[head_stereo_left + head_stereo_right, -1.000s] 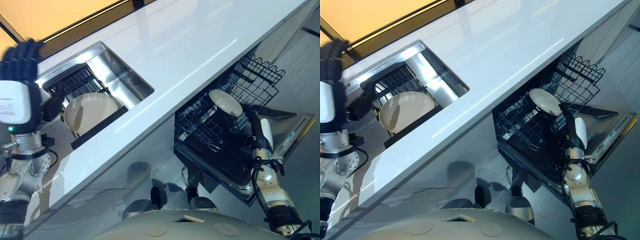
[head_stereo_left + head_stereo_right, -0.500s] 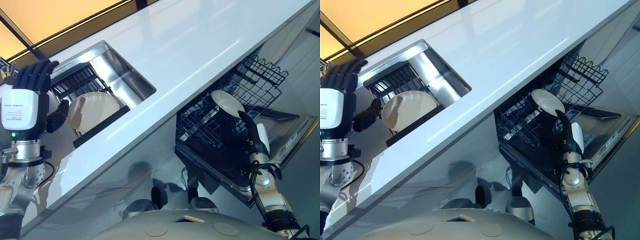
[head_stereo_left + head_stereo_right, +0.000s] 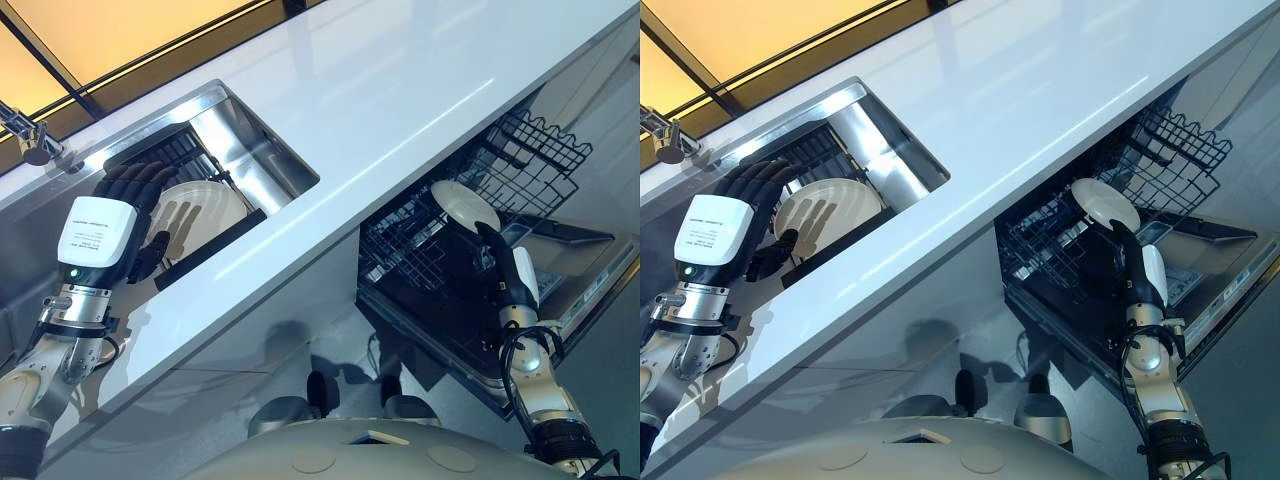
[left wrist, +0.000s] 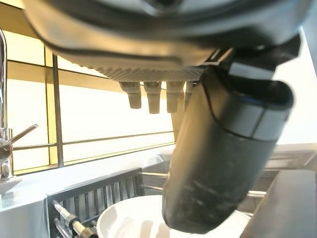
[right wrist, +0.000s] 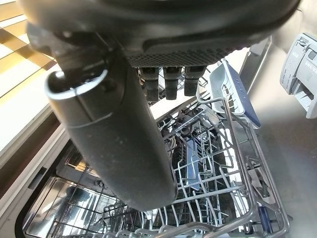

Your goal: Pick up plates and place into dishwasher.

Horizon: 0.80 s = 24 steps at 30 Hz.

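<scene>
Since a second ago the left hand has come down from up beside the sink and now hangs over the near rim of it, fingers spread and straight, grasping nothing; the camera has also shifted a little, so the whole scene sits slightly differently. Just past those fingers a cream plate leans in the dark rack inside the sink, tilted rather than flat, and the fingers' shadow falls across its face. From the left wrist view the same plate shows below the thumb, with the rack's slats behind it; whether the fingers touch it cannot be told. A tap stands at the far left end of the white counter.

Below the counter the dishwasher door is folded down and the lower rack is drawn out. A second plate stands on edge among the wires of that rack. The right hand is just below this plate, fingers extended and relaxed, holding nothing; in the right wrist view the straight fingers point over the wire basket. Contact between that hand and the racked plate cannot be made out
</scene>
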Tool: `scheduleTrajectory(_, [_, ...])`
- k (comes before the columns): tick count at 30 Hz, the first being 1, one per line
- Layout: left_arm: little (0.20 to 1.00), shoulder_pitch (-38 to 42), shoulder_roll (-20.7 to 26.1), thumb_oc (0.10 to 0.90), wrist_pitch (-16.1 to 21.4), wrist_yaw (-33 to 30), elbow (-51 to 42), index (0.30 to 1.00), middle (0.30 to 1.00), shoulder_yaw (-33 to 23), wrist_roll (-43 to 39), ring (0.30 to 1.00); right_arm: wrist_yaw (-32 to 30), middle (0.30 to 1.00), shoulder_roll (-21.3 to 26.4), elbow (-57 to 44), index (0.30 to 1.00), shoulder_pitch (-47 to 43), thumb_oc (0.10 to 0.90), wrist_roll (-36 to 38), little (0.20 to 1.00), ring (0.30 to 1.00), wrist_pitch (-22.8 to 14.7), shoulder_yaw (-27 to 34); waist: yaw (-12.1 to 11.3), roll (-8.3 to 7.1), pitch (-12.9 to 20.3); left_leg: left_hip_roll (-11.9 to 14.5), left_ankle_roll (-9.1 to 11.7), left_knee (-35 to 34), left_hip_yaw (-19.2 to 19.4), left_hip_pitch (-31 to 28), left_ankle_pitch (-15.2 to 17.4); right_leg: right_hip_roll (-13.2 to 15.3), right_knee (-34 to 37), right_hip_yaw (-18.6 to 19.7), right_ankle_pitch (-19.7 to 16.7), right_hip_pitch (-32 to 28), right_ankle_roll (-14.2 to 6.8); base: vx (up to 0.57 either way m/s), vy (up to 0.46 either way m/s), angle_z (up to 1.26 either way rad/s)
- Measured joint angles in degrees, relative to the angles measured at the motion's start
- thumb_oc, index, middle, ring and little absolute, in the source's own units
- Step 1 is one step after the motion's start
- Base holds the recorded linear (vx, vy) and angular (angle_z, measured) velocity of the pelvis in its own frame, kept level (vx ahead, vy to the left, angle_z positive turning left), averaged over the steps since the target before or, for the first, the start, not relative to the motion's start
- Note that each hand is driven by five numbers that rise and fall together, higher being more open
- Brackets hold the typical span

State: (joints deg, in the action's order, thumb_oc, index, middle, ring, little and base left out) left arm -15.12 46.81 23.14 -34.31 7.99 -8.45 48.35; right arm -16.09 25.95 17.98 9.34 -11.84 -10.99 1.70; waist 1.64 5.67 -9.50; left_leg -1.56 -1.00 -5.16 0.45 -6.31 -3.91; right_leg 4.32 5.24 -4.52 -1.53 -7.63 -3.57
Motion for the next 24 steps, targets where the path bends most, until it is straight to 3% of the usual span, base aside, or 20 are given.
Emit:
scheduleTrajectory(10, [0.9, 0.7, 0.0, 0.8, -0.5, 6.5, 0.0, 0.9, 0.9, 1.6, -4.6, 0.9, 0.0, 0.9, 0.0, 0.1, 0.9, 0.0, 0.8, 0.1, 0.9, 0.9, 0.0, 0.0, 0.2, 0.01, 0.0, 0.0, 0.0, -0.1, 0.0, 0.0, 0.0, 0.0, 0.0, -0.1, 0.0, 0.0, 0.0, 0.0, 0.0, 0.0])
scheduleTrajectory(17, [0.9, 1.8, 0.4, 0.8, -1.0, 14.3, -0.4, 0.9, 0.9, 1.4, -8.8, 0.9, 0.2, 0.9, 0.0, 0.1, 0.9, 0.0, 0.8, 0.7, 0.9, 0.9, 0.0, 0.0, 0.1, 0.03, 0.0, 0.0, 0.0, -0.1, 0.0, 0.0, 0.0, 0.0, 0.0, -0.1, 0.0, 0.0, 0.0, 0.0, 0.0, 0.0])
scheduleTrajectory(24, [0.9, 2.1, 4.4, 0.8, -1.8, 20.5, -0.5, 0.9, 0.9, 1.4, -9.0, 0.9, 0.5, 0.9, 0.5, 0.1, 0.9, 0.1, 0.8, 1.7, 0.9, 0.9, 0.1, 0.0, 0.1, 0.11, 0.1, 0.0, 0.0, -0.2, 0.0, 0.0, 0.0, 0.0, 0.0, -0.1, 0.0, 0.0, 0.0, 0.0, 0.0, 0.0])
